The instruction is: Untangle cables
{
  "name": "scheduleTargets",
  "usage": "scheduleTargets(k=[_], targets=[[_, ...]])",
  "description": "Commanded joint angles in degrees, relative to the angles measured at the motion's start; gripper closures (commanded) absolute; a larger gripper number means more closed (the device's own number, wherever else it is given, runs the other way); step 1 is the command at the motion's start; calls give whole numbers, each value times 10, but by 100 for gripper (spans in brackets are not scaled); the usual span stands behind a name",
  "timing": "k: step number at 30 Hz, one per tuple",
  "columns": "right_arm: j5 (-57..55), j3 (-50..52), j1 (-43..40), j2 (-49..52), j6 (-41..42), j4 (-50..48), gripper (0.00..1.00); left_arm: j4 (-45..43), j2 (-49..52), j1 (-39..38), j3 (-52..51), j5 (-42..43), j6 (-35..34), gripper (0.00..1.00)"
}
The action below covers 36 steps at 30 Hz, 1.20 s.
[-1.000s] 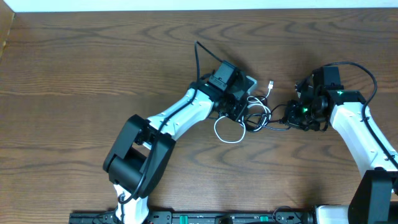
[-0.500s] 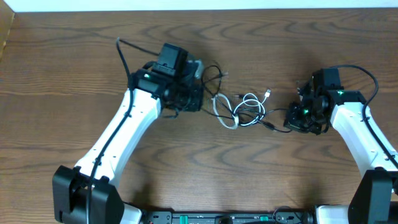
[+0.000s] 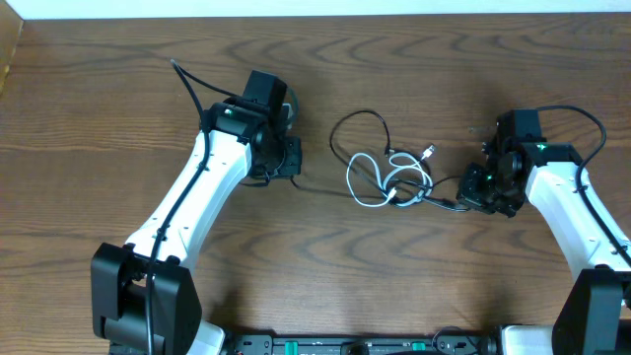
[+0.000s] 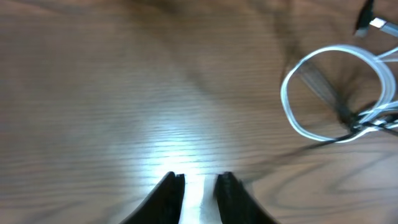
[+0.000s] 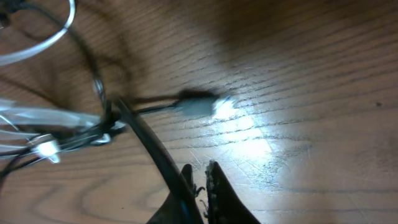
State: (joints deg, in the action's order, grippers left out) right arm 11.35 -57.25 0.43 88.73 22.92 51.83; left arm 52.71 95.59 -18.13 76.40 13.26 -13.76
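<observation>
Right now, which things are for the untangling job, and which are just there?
For the job: white cable, black cable, left gripper, right gripper.
Just there: wooden table, thick black arm cables.

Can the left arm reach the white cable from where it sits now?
Probably yes: only a strand of black cable lies between the left gripper and the white cable, though the black cable crosses that loop.

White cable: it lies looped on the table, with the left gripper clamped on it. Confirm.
Wrong. The white cable lies looped on the table, but the left gripper stands apart from it, as the left wrist view shows.
</observation>
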Motion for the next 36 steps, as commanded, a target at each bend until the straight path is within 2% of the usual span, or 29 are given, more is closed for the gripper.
scheduleTargets(k=[1, 4, 7, 9, 12, 14, 18, 21, 22, 23, 25, 28, 34, 36], targets=[[7, 0, -11, -7, -14, -2, 92, -19, 3, -9, -5, 69, 35, 66], [35, 0, -11, -7, -42, -12, 86, -38, 3, -20, -5, 103, 51, 57], [64, 0, -11, -7, -58, -20, 83, -59, 3, -35, -5, 127, 59, 55], [110, 0, -11, -7, -84, -34, 81, -90, 3, -49, -5, 159, 88, 52], [189, -1, -11, -8, -118, -61, 77, -120, 3, -63, -5, 171, 93, 46], [242, -4, -11, -11, -129, -86, 73, -139, 3, -72, -5, 179, 93, 44], [375, -6, -11, -13, -138, -176, 56, -161, 3, -97, -5, 181, 114, 43], [398, -6, -8, -13, -123, -226, 45, -160, 3, -104, -5, 182, 123, 43], [397, -6, -7, -13, -108, -238, 43, -159, 3, -105, -5, 186, 130, 44], [352, -6, -8, -13, -47, -249, 36, -159, 3, -106, -5, 205, 151, 44], [275, -6, -9, -13, 16, -243, 30, -159, 3, -106, -5, 241, 186, 44], [157, -6, -13, -13, 57, -221, 26, -157, 2, -106, -5, 282, 221, 44], [112, -6, -62, -13, 50, -175, 23, -128, 3, -137, -5, 295, 257, 44], [113, -6, -94, -13, 22, -155, 23, -130, 6, -176, -5, 249, 257, 44]])
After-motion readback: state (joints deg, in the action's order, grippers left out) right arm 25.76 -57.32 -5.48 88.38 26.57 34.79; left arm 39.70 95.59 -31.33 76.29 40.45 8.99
